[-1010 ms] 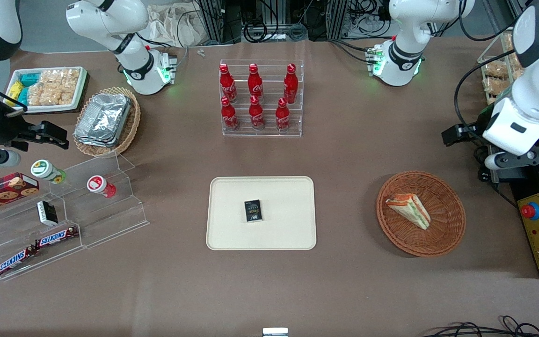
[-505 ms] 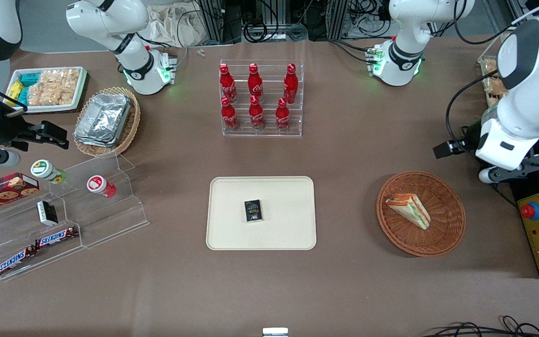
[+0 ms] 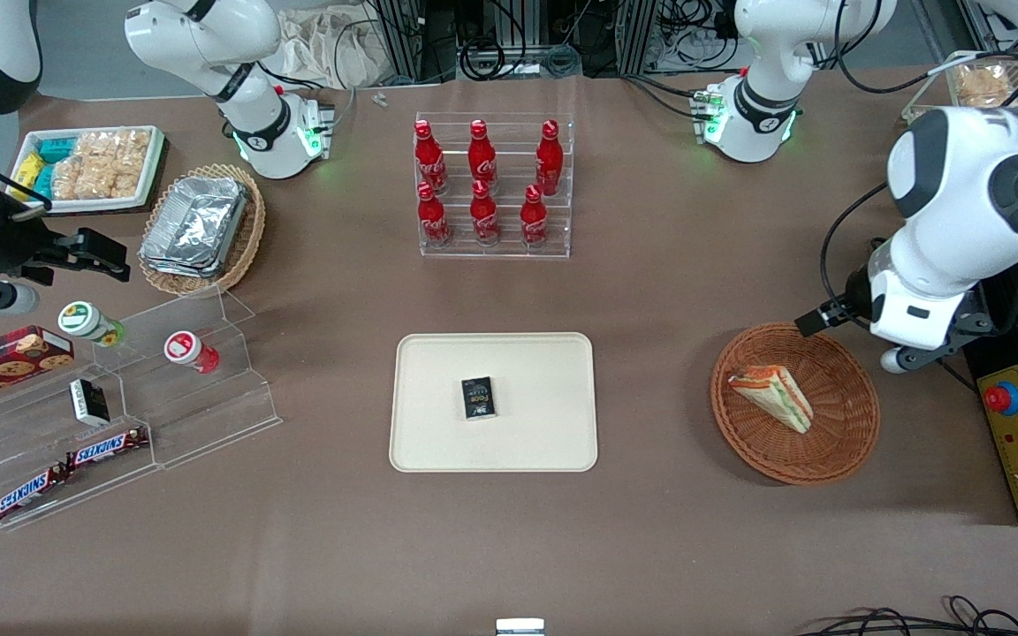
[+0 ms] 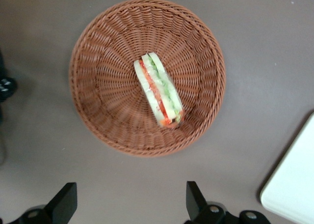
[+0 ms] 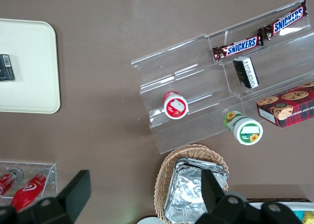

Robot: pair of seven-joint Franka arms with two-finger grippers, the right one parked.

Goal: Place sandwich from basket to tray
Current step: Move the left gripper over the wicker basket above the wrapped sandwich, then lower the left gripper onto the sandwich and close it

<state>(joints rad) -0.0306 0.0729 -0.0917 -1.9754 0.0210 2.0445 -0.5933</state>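
One sandwich (image 4: 159,90) in one basket (image 4: 98,86); one end effector (image 4: 130,204) above, fingers spread.

The whole table (image 3: 650,291) is seen from high up in the front view, looking steeply down and toward the arm bases, with the tray (image 3: 438,442) near the middle and the basket (image 3: 854,424) toward the working arm's end. From the left wrist view the scene is looked at almost straight down and from closer in, the wide-spread fingers of the gripper (image 4: 128,204) framing the basket (image 4: 98,106) and sandwich (image 4: 159,89), which are also seen in the front view (image 3: 772,396). The right wrist view faces straight down over the parked arm's end, where a corner of the tray (image 5: 34,71) and the clear plastic shelf (image 5: 196,67) are shared with the front view (image 3: 208,415).
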